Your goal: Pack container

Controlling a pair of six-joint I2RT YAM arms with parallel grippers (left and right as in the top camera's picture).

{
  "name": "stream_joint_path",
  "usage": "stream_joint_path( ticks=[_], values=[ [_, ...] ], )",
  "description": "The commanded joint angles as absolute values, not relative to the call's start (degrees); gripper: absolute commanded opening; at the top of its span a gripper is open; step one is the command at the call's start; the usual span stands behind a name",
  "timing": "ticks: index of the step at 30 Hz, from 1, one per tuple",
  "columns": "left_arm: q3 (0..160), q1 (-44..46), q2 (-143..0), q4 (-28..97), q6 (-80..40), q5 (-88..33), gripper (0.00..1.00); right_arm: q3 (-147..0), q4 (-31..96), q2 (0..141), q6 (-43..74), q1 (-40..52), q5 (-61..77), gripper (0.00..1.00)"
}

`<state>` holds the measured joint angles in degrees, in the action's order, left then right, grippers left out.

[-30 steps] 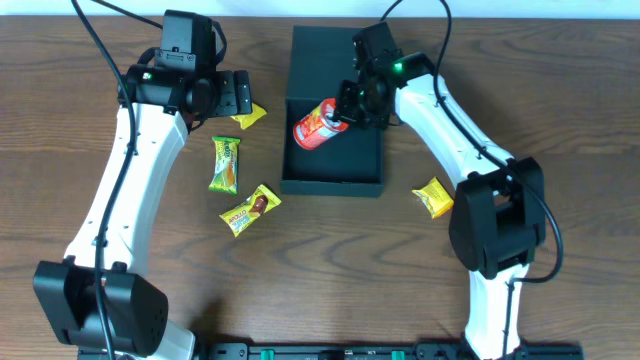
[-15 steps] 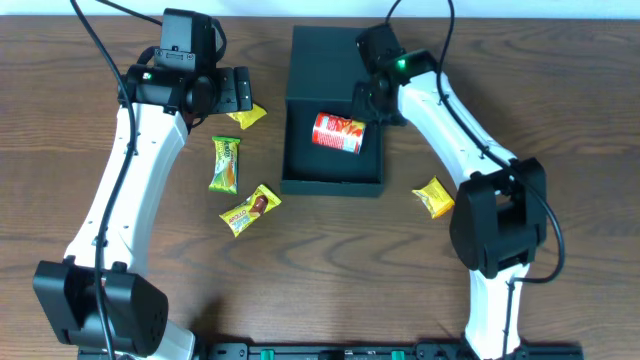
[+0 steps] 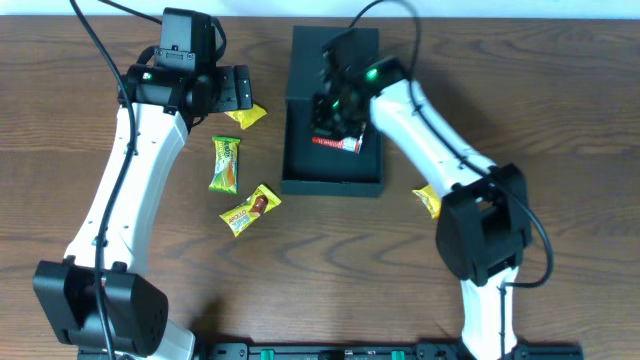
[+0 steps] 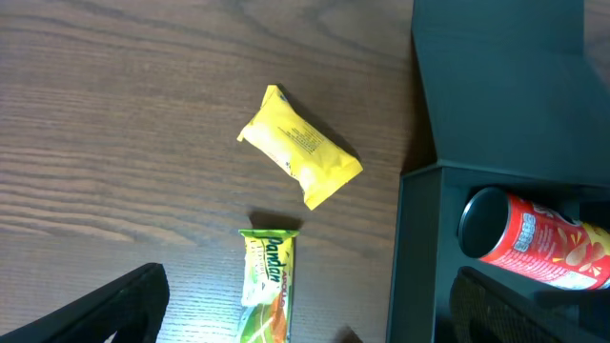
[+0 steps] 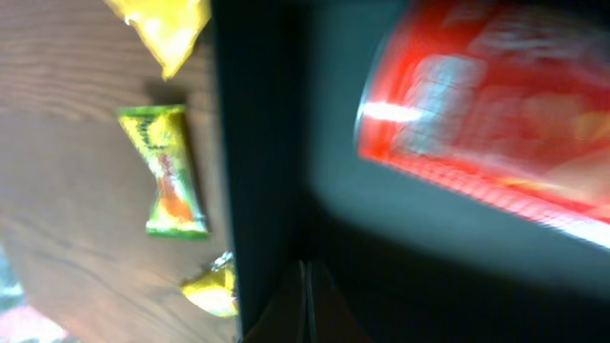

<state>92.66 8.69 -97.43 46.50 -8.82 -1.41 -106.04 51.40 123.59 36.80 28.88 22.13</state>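
The container, a dark teal square box, stands open at the table's middle with its lid flap folded back. A red chip can lies on its side inside, partly under my right arm. My right gripper is shut and empty, low inside the box by its left wall. In the right wrist view its tips meet in front of the dark wall, with the can blurred beside them. My left gripper hangs open over a yellow packet, the same yellow packet seen below it.
A green packet and a yellow-brown packet lie left of the box. Another yellow packet lies to its right, beside my right arm's elbow. In the left wrist view the green packet sits by the box wall.
My right gripper, now shut, swung from the box's right side leftward across it. The can went from tilted up to lying flat in the box. The left arm stayed still.
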Motion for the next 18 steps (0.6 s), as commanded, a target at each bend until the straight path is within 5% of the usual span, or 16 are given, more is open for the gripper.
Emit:
stream_joint_path(
  ticks=[1, 18],
  values=[
    [93.80, 8.62, -98.15, 46.68, -9.06, -0.91, 0.95, -103.50, 46.11, 123.44, 39.51, 30.20, 25.04, 0.02],
    [93.80, 8.62, -98.15, 46.65, -9.06, -0.91, 0.95, -101.45, 40.66, 123.87, 39.48, 32.73, 5.87, 0.02]
  ],
)
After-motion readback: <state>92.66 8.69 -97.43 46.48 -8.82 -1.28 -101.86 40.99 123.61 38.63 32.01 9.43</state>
